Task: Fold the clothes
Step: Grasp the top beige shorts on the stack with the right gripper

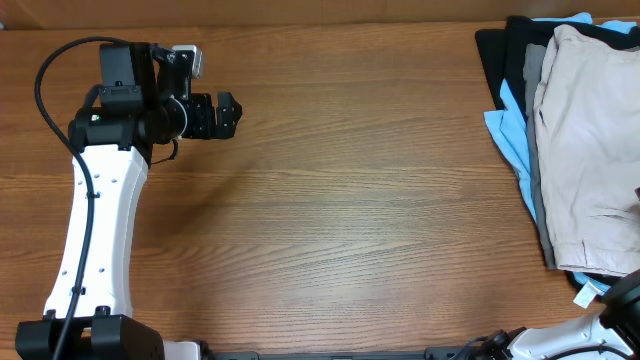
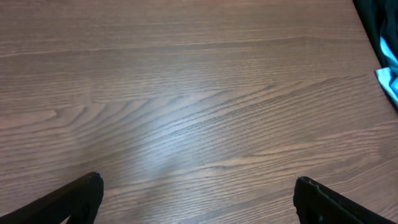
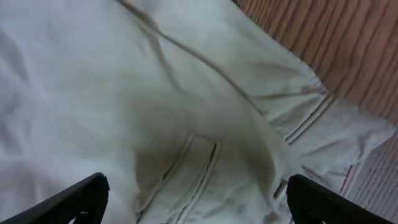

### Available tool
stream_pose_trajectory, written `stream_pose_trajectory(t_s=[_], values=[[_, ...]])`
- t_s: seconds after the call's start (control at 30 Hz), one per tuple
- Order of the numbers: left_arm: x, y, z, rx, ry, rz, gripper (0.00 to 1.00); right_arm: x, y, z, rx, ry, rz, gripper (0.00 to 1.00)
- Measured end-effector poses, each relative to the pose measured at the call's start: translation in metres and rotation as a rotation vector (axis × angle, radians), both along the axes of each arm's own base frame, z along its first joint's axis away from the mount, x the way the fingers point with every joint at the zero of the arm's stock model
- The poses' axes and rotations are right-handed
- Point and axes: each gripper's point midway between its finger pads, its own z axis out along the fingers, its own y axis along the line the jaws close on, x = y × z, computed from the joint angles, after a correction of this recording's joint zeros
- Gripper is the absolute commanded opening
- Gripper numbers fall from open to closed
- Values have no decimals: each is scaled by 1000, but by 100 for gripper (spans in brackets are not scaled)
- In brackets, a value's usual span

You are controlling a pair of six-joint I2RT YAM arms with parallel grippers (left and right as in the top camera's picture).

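The pale beige shorts (image 1: pixel 590 150) lie on top of a pile at the table's right edge. In the right wrist view the shorts (image 3: pixel 155 93) fill the frame, with a seamed pocket and a hem showing. My right gripper (image 3: pixel 196 199) is open, its two fingertips spread wide just above the pocket, holding nothing. In the overhead view only a bit of the right arm shows at the bottom right. My left gripper (image 1: pixel 228 113) is open and empty over bare wood at the far left; it also shows in the left wrist view (image 2: pixel 198 199).
Under the shorts lie a grey garment (image 1: pixel 534 70), a black garment (image 1: pixel 497 60) and a light-blue garment (image 1: pixel 512 135). The wooden table (image 1: pixel 340 200) spreads between the arms. A corner of the light-blue cloth (image 2: pixel 388 78) shows at the right in the left wrist view.
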Motion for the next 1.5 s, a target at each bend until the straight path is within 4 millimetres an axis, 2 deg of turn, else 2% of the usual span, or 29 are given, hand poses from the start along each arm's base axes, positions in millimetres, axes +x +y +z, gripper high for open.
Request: stream_pose_trajectory(t_s=[0.23, 0.33, 0.47, 0.63, 0.73, 0.9, 0.93, 1.0, 1.1, 1.2, 1.27, 1.37, 1.5], values=[[-4, 2, -4, 12, 26, 9, 100, -6, -8, -3, -12, 7, -13, 93], [-4, 4, -6, 21, 30, 16, 100, -16, -8, -17, 28, 42, -29, 84], [-3, 5, -7, 25, 31, 19, 100, -23, -6, -35, 76, 68, -40, 57], [-3, 6, -7, 27, 31, 20, 100, -22, -4, -38, 94, 62, -43, 15], [-3, 5, -7, 27, 31, 20, 100, -24, -2, -38, 108, 64, -41, 5], [-3, 5, -7, 27, 30, 20, 96, -22, 3, -36, 140, 30, -37, 4], [-3, 5, -7, 27, 30, 20, 92, -20, 6, -34, 151, 16, -32, 4], [-3, 5, -6, 28, 29, 19, 87, -13, 13, -25, 177, -30, -18, 4], [-1, 6, 0, 29, 20, 18, 84, 4, 26, -1, 207, -128, 21, 4], [4, 6, 24, 31, -21, 20, 85, 36, 51, 41, 211, -268, 125, 4], [11, 9, 53, 34, -87, 27, 86, 60, 76, 68, 207, -342, 217, 4], [21, 20, 95, 43, -194, 54, 86, 101, 140, 106, 211, -431, 419, 4], [27, 46, 121, 77, -266, 123, 89, 143, 237, 129, 246, -484, 683, 4]])
